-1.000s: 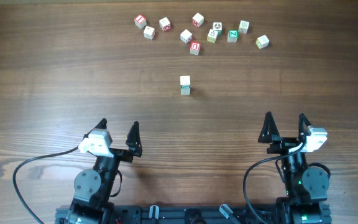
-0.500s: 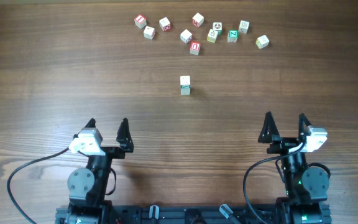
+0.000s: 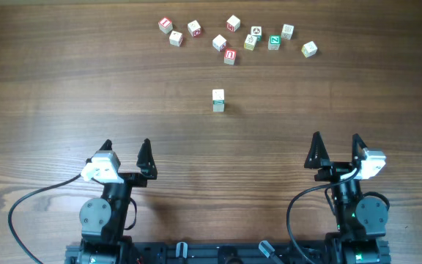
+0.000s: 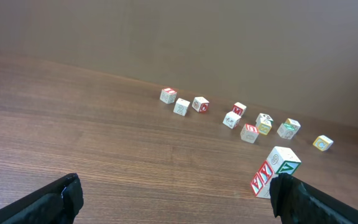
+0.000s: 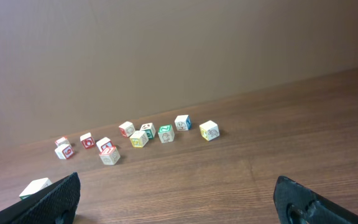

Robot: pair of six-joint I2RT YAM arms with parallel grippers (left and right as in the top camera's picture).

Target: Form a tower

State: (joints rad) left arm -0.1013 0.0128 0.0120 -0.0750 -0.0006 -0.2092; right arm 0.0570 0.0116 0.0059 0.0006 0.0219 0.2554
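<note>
While left tool (image 3: 126, 144) and right tool (image 3: 336, 138) gape, the tower (image 3: 218, 100) stands well ahead.

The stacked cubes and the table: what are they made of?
The tower looks like pale, matte wooden cubes, with white faces printed red and green. The table looks like brown wood or a wood-look laminate: long grain lines show, but not which.

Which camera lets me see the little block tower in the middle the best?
The left wrist view: the tower stands close, showing its side faces with red and green print, though its foot is partly hidden. Overhead shows it only from above. The right wrist view catches just a corner of it at the lower left edge.
</note>
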